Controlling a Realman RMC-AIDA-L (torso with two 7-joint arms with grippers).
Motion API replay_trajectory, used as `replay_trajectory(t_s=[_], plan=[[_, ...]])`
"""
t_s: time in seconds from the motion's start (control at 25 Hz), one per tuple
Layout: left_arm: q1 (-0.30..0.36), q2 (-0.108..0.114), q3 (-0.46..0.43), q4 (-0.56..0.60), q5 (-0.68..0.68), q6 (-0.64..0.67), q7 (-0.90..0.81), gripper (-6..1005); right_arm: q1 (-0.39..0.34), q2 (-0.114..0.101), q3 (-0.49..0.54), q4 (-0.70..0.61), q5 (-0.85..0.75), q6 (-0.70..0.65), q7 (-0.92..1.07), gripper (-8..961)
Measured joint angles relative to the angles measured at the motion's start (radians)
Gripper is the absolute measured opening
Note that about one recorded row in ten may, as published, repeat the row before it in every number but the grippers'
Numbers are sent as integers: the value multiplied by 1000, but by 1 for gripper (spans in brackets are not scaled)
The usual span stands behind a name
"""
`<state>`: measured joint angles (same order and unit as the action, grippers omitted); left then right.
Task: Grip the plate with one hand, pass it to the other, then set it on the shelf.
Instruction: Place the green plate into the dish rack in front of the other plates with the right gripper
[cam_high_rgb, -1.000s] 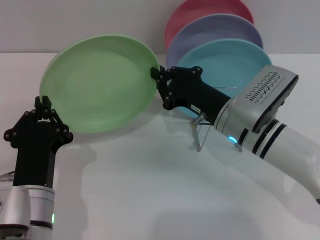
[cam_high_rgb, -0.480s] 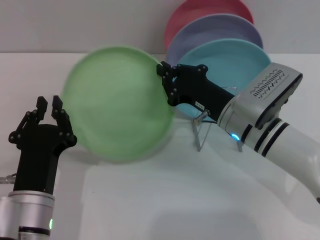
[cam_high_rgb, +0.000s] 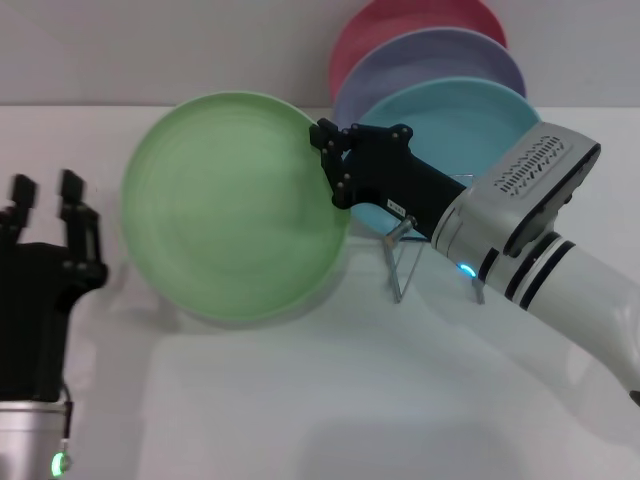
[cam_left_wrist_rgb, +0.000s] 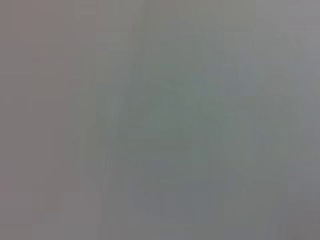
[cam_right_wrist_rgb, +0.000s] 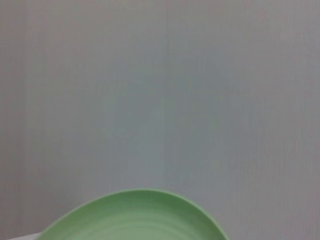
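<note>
Taking the light green plate (cam_high_rgb: 235, 205) as my reference, I read the scene as follows. To the left of the plate, well clear of its rim, I see the left gripper (cam_high_rgb: 42, 190) pointing upward, its two black fingers (cam_high_rgb: 72, 190) spread apart and grasping nothing. The plate itself stands nearly upright, its concave face toward the head camera and its lower edge at or just above the white table (cam_high_rgb: 320, 400); I cannot tell whether it touches the surface. At the plate's upper right rim I see the right gripper (cam_high_rgb: 332, 160), its black fingers clenched on the rim, so this gripper alone carries the plate. Its silver-white wrist extends down and to the right of the plate. Behind that gripper, to the right of the plate, I see the wire shelf (cam_high_rgb: 405, 262) on the table, holding three plates on edge: a turquoise plate (cam_high_rgb: 470, 125) nearest, a lavender plate (cam_high_rgb: 440, 58) behind it, and a pink plate (cam_high_rgb: 400, 20) farthest back. The green plate is beside the shelf, not in it. The right wrist view shows the plate's green rim (cam_right_wrist_rgb: 135, 215) against a plain grey wall (cam_right_wrist_rgb: 160, 90). The left wrist view shows nothing I can identify.
</note>
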<state>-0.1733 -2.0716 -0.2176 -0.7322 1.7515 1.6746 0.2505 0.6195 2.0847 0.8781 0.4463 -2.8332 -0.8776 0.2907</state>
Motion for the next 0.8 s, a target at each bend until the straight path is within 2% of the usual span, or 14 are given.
replay_trajectory(t_s=[0.12, 0.36, 0.6, 0.8], plan=[[0, 1, -4, 73, 12, 71, -115, 386, -4, 0, 0, 3, 0, -40, -44, 19], [-27, 2, -24, 218, 7, 112, -338, 397, -56, -5, 22, 2, 0, -251, -163, 18], [-28, 2, -56, 240, 6, 105, -377, 404, -121, -15, 79, -30, -3, -503, -311, 19], [-29, 2, -61, 246, 6, 91, -379, 408, -137, -36, 95, -133, -6, -726, -458, 19]])
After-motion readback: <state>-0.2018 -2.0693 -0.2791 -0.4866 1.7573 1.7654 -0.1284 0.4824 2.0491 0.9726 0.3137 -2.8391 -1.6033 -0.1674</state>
